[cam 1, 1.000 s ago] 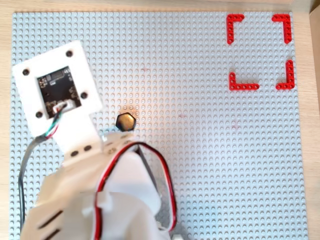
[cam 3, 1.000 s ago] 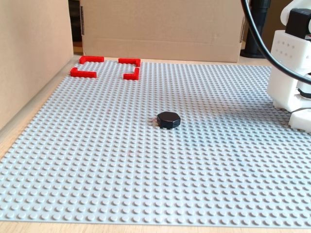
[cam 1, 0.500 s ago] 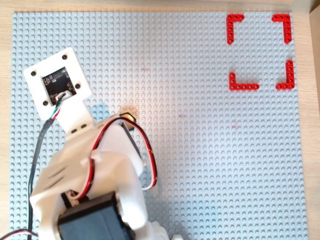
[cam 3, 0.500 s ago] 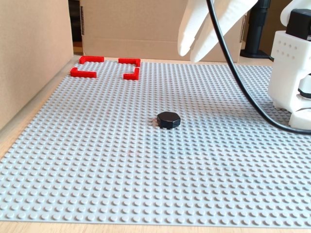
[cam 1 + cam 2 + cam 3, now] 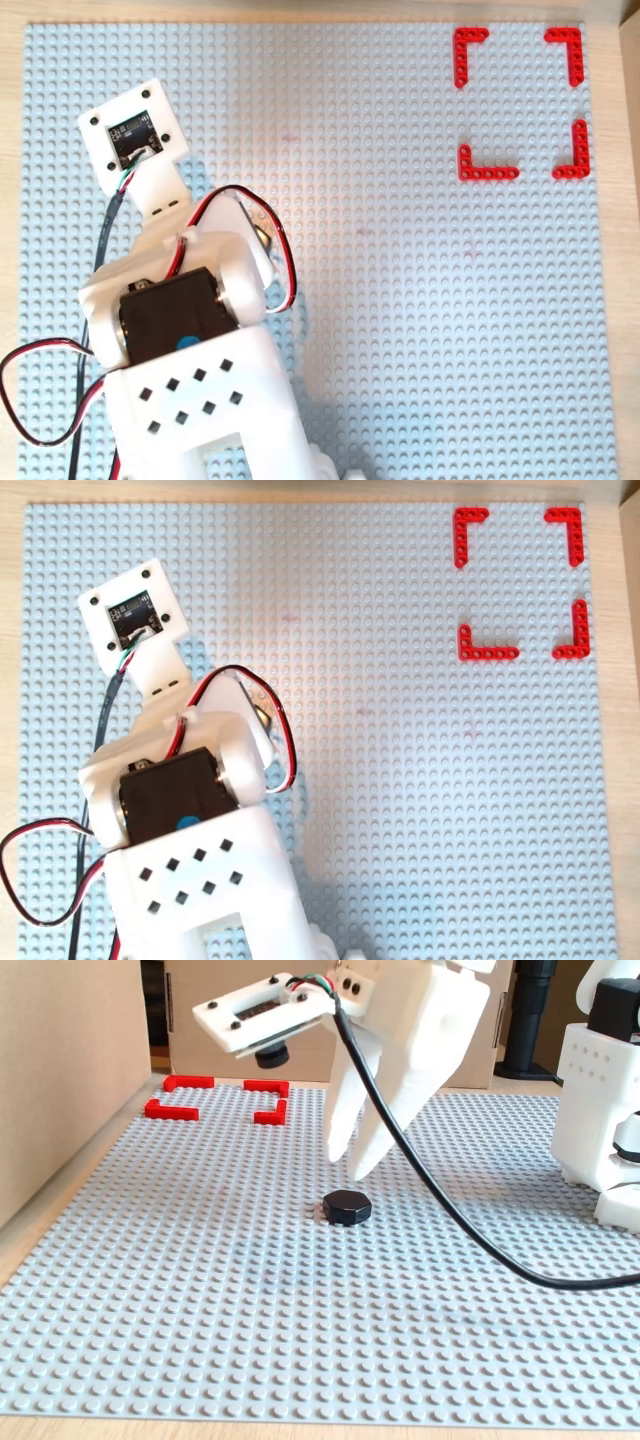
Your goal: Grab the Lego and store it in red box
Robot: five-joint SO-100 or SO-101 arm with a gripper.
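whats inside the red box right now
Only bare grey baseplate studs show inside the red box in both overhead views. The Lego sits out on the plate below the gripper in the fixed view; overhead, the arm covers it.

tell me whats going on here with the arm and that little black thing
A white robot arm is reaching down over a grey studded baseplate. Its gripper hangs just above and behind the small black Lego, jaws slightly apart, not touching it. The piece lies flat, not yet picked up. The red box, a square of four red corner pieces, sits empty at the far left in the fixed view.
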